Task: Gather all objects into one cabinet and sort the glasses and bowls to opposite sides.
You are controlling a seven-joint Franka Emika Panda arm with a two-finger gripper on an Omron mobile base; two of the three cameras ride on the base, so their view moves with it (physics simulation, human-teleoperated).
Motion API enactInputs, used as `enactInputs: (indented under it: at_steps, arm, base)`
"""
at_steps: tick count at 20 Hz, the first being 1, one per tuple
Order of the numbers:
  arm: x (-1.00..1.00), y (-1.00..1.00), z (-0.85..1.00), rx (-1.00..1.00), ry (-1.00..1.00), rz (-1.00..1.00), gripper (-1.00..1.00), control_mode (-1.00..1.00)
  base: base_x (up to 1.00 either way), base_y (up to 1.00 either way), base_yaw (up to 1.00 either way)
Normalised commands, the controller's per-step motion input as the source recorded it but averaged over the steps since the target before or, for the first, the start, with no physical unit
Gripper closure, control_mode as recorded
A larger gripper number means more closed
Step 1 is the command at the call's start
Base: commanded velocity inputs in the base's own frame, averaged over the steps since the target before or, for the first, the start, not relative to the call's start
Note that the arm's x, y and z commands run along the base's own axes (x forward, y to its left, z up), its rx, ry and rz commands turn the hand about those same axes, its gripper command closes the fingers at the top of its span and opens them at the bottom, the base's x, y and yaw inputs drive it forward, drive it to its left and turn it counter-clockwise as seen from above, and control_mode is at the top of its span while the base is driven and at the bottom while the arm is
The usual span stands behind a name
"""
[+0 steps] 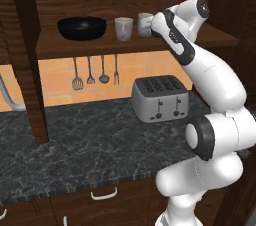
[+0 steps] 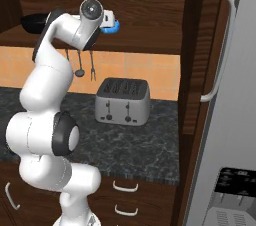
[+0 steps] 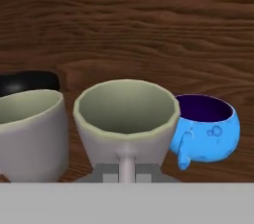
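The dark wooden cabinet (image 1: 100,46) stands open, with everything on its shelf. From the left come the wide black bowl (image 1: 81,27), one pale mug (image 1: 123,28), then a second mug (image 1: 144,23) partly behind my hand. The small blue mug (image 2: 113,26) sits just right of that mug. In the hand view the second mug (image 3: 126,114) is dead centre with its handle towards me. My gripper (image 3: 127,171) is shut on that handle. The other mug (image 3: 30,134) is on its left, the blue mug (image 3: 206,129) on its right and the black bowl (image 3: 27,82) behind.
A silver four-slot toaster (image 1: 160,99) stands on the dark marble counter (image 1: 75,150) under the shelf. Utensils (image 1: 90,72) hang on the orange tiled wall. The open cabinet door (image 1: 27,70) hangs at the left. A grey fridge (image 2: 230,120) rises at the right.
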Motion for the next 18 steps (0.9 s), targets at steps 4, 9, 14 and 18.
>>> enactInputs:
  at_steps: [4, 9, 14, 18]
  arm:
    - [0.39, 0.02, 0.00, 0.00, 0.00, 0.00, 1.00, -1.00]
    - [0.33, 0.06, 0.00, 0.00, 0.00, 0.00, 1.00, -1.00]
    - [0.19, 0.06, 0.00, 0.00, 0.00, 0.00, -1.00, -1.00]
    - [0.01, 0.00, 0.00, 0.00, 0.00, 0.00, -1.00, -1.00]
  base:
    - [0.00, 0.00, 0.00]
    - [0.00, 0.00, 0.00]
    - [0.00, 0.00, 0.00]
    - [0.00, 0.00, 0.00]
